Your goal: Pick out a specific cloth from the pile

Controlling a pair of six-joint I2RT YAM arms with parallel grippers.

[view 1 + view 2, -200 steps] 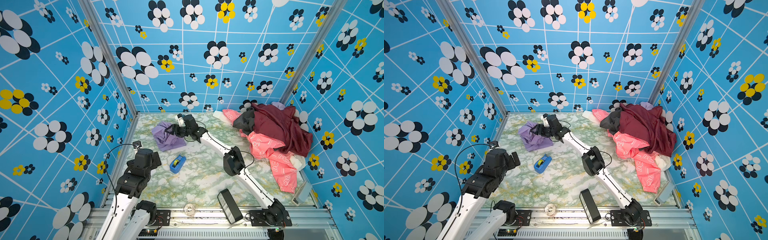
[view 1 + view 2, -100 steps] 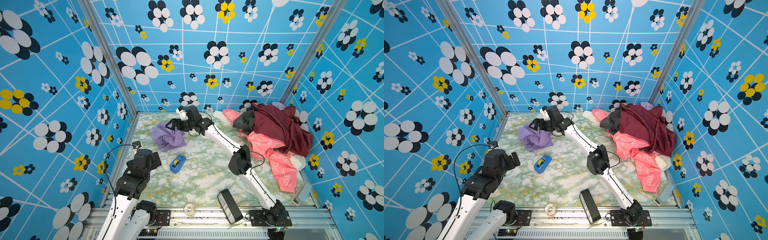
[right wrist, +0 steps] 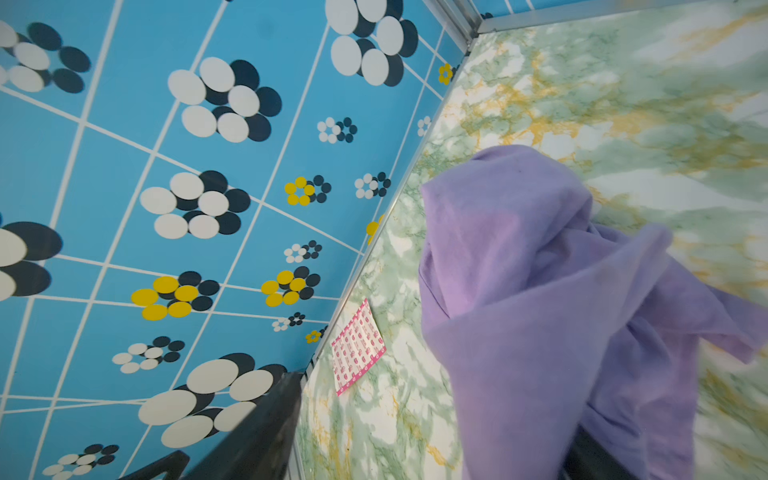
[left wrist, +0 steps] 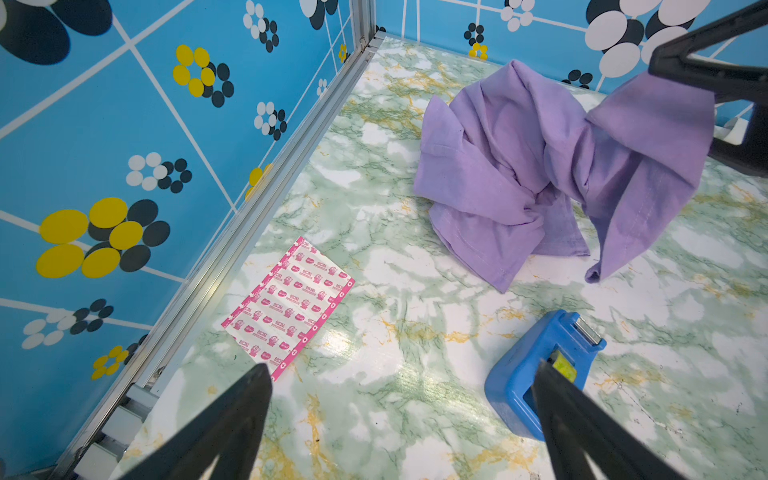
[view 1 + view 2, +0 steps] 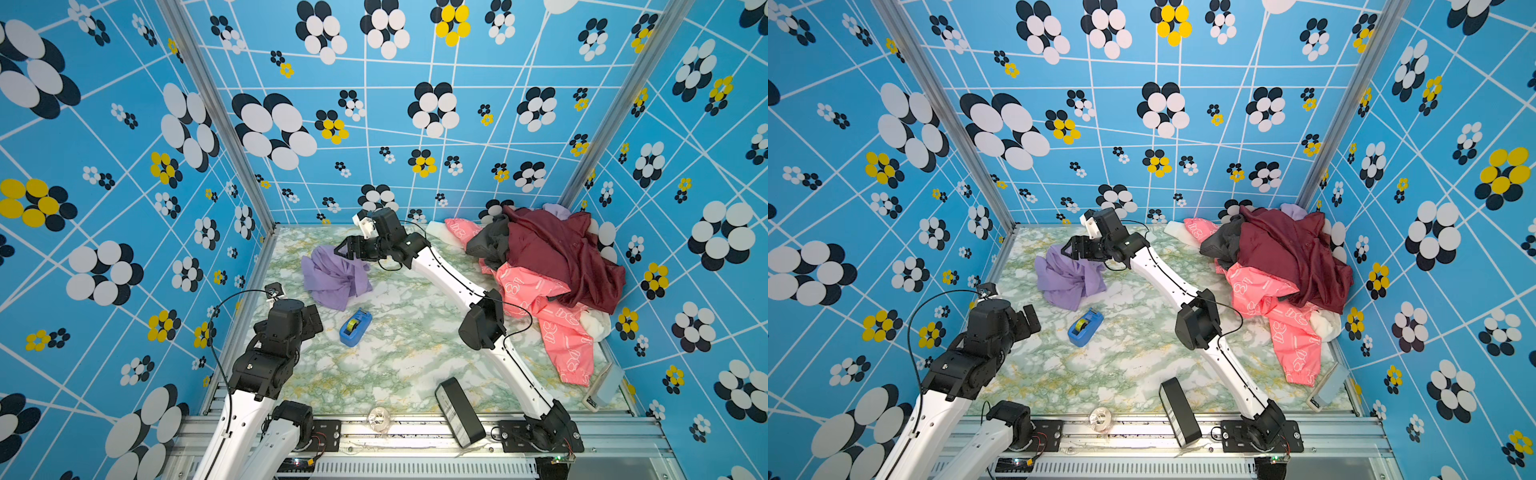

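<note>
Lavender cloth [image 3: 540,311] close to the lens, perhaps over 1 dark finger [image 3: 590,457]; pink-printed sheet [image 3: 357,347] beside wall [image 3: 166,249].

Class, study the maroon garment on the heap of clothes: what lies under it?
Poking out from under the maroon garment: a dark grey garment, pink printed fabric and a white cloth. Whatever lies beneath its middle is covered.

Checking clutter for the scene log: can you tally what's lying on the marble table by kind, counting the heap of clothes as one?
Lavender cloth, lying apart: 1
Pile of mixed garments: 1
Blue tape dispenser: 1
Pink-printed plaster sheet: 1
Black box: 1
Clear round item, front edge: 1
Grey item, right edge: 1
Total: 7
</note>
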